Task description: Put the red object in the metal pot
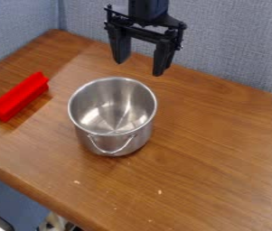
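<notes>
The red object point(19, 96), a plain elongated block, lies on the wooden table at the left, slanted from lower left to upper right. The metal pot point(114, 115) stands upright near the table's middle with nothing inside, its wire handle hanging down on the near side. My gripper point(142, 60) hangs above the table just beyond the pot, pointing down. Its two black fingers are spread apart with nothing between them. The block is well to the left of the gripper, apart from the pot.
The wooden table point(211, 153) has its front edge running diagonally across the lower left. A blue-grey wall stands behind the table. A dark floor shows below the front edge.
</notes>
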You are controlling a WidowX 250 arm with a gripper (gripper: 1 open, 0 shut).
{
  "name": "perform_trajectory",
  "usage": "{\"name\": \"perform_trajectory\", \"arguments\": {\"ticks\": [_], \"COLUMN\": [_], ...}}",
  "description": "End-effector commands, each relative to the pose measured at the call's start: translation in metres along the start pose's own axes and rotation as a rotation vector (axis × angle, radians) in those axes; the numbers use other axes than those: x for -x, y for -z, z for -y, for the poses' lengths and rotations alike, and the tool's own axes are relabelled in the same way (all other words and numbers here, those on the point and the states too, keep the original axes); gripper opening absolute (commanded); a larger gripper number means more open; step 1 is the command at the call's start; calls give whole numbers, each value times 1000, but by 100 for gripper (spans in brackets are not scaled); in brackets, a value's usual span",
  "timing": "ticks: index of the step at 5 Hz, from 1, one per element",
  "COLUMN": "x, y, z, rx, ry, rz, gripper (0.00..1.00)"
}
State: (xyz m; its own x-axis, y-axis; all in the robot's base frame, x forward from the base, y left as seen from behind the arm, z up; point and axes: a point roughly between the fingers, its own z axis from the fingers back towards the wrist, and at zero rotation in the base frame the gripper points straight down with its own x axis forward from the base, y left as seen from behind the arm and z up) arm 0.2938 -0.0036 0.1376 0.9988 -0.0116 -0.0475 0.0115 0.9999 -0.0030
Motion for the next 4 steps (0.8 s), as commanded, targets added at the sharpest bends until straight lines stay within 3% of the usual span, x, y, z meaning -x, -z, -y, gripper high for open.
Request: {"name": "perform_trajectory", "arguments": {"ticks": [1,2,3,4], "x": [1,6,8,15], "y": [5,9,7,9], "z": [-1,-34,-78,-118], "rx": [-2,-9,4,3], "ry": [-1,-66,-154,-199], "rz": [-16,-22,-17,-3], "gripper": [100,100,100,100]}}
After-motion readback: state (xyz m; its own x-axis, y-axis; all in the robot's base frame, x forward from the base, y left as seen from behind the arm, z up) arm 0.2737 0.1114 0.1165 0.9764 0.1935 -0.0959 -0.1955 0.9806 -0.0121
